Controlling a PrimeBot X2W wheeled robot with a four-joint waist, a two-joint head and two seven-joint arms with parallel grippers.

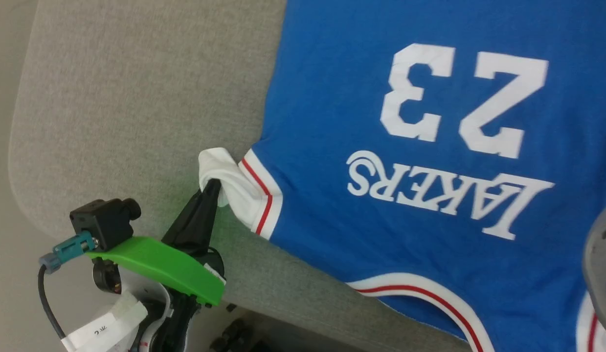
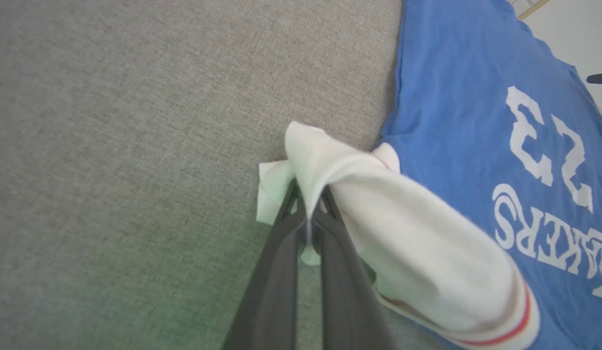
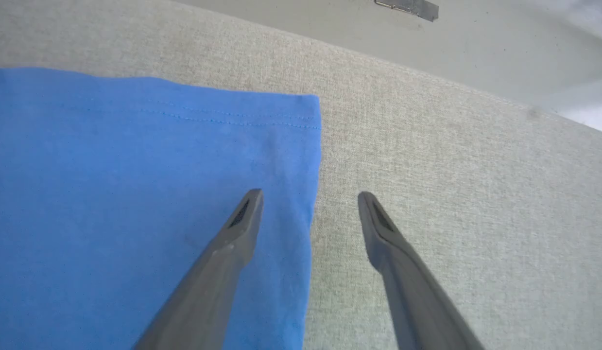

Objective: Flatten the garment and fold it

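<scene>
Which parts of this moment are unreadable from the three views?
Head view: garment runs past top, right and bottom edges; outline cut off.
Left wrist view: left gripper tips wrapped in the white sleeve.
Right wrist view: open right gripper touching the garment or hovering, cannot tell.

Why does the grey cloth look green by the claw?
Head view: green tint on the grey fabric surface beside the green plastic cover, likely its reflection; left wrist view: same glow under the left claw gripping the royal-blue jersey T-shirt.
</scene>
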